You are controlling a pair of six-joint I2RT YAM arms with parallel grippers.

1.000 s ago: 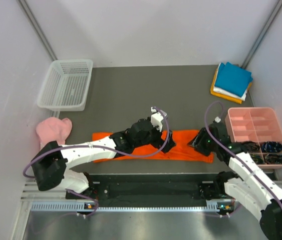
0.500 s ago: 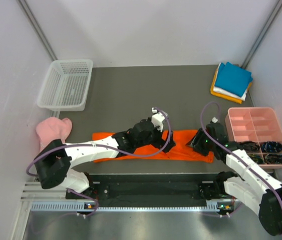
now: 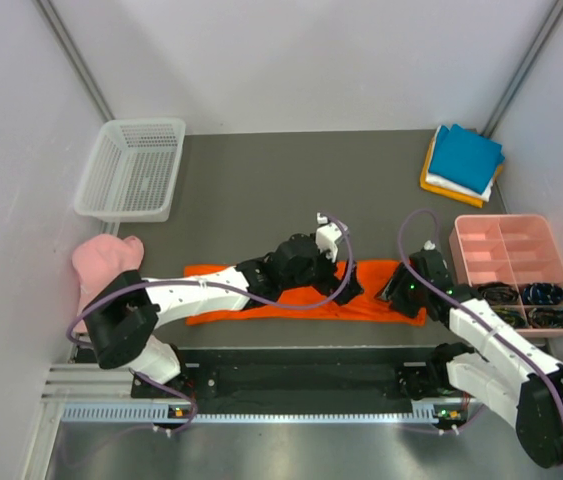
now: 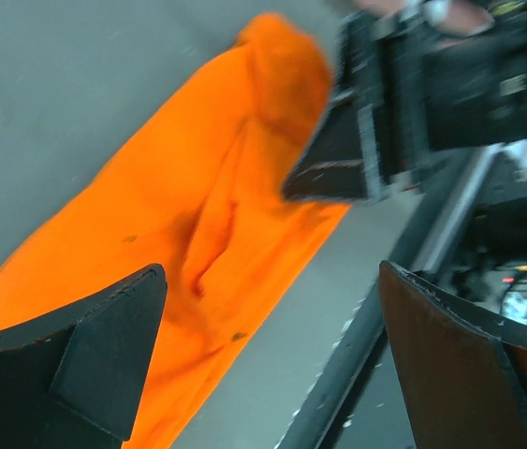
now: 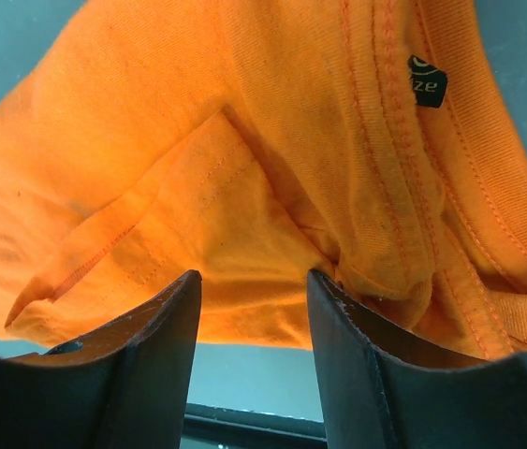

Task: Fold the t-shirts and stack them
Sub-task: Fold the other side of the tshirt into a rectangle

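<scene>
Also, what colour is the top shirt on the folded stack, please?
The top shirt is teal blue; top external view.

On my far left a white mesh basket (image 3: 131, 168) sits at the corner of the dark grey table (image 3: 281, 190). A pale pink cap (image 3: 104, 260) lies nearer, at the table's left edge. On my right, a pink divided tray (image 3: 509, 232) holds small dark items (image 3: 526, 293) in its near compartments.

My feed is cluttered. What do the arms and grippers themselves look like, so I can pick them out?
The left arm and right arm have white shells and black joints, and each carries a looping lilac cable. The left gripper and right gripper have black, wedge-shaped fingers.
</scene>
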